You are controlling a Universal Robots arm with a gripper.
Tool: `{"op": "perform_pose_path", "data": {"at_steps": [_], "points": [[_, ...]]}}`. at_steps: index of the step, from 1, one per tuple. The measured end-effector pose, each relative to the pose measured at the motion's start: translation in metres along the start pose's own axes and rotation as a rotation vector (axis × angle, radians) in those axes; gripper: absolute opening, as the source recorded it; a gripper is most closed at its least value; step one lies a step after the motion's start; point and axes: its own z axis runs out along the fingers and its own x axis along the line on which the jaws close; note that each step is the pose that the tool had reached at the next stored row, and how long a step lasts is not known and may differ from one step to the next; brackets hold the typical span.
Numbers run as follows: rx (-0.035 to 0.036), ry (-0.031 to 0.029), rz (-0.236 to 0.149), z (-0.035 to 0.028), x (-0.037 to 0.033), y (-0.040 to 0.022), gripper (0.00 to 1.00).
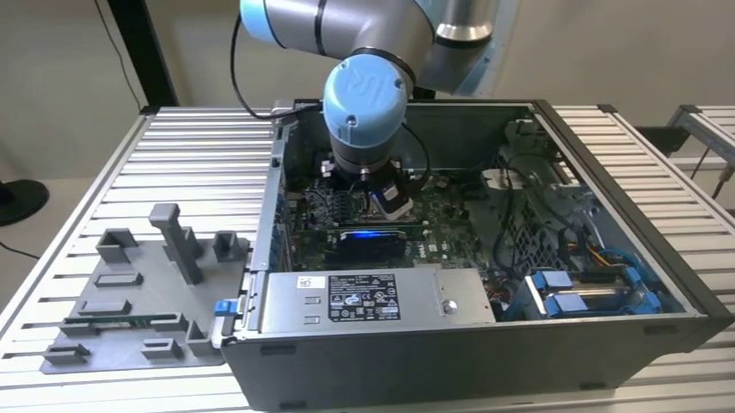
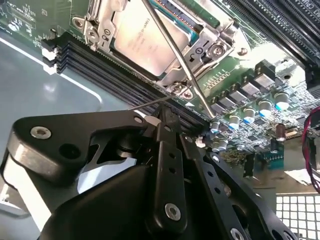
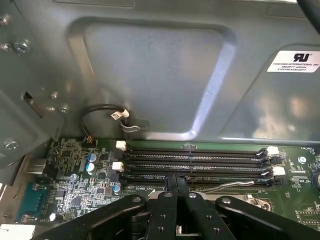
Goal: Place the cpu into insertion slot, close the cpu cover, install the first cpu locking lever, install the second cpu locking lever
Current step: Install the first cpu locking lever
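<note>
The cpu (image 2: 145, 35), a flat square chip with a pale silvery top, lies seated in the insertion slot (image 2: 187, 20) on the green circuit board (image 2: 250, 85). The cpu cover (image 2: 100, 22), a thin silvery frame, lies around its edges, and you see the chip's top through the cut-out. A long lever (image 2: 175, 55) crosses slantwise over chip and frame, and a second, thin lever (image 2: 150, 102) sticks out from the socket's corner over the memory slots.

In both wrist views you see the gripper (image 2: 164, 116) (image 3: 176, 181) with its black jaws pressed together, the tips just beside the thin lever (image 3: 222, 186). You cannot tell whether they touch it.

In the exterior view the arm (image 1: 365, 95) reaches down at a slant into the open computer case (image 1: 483, 344), with the gripper (image 1: 383, 196) low over the board.

- Between the jaws and the socket run the long black memory slots (image 3: 195, 157).
- A row of blue-topped capacitors (image 2: 260, 107) stands just beside the long lever's far end.
- A black cable (image 3: 100, 115) loops against the grey case wall.
- A silvery power supply box (image 1: 367, 297) stands near the socket, between it and the case's front wall.
- Well apart, toward the exterior view's left, a grey tray (image 1: 138, 292) of holders rests on the ribbed metal surface (image 1: 195, 146).
</note>
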Motion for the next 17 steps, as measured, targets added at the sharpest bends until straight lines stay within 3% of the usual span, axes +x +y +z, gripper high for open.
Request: {"op": "perform_pose_path", "data": {"at_steps": [8,17], "points": [[0.0077,0.0039,0.002,0.0022,-0.0041,-0.0007,0.00],[0.0082,0.0041,0.002,0.0047,-0.0126,-0.0008,0.00]]}}
